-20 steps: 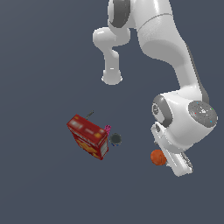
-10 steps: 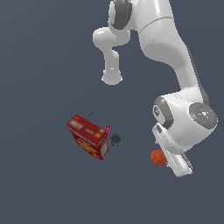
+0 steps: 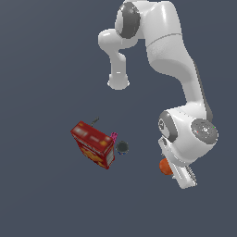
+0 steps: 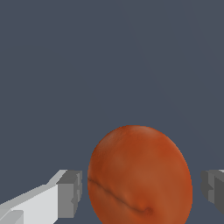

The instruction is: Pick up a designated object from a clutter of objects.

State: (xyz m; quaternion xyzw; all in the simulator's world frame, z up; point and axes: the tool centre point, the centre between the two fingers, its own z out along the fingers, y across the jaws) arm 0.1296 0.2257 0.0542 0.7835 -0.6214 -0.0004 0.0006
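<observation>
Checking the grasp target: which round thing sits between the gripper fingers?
The orange ball, flanked by both fingers; the dark round item lies apart beside the red box.

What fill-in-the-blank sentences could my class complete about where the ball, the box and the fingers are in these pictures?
1. In the wrist view, the orange ball sits ____ the two grey fingers.
2. The fingers stand ____, with a gap showing on each side of the ball.
3. In the exterior view, the red box lies toward that view's ____ of the ball.
4. The small dark round item lies between the ball and the ____.

Missing words: between; open; left; box
</observation>
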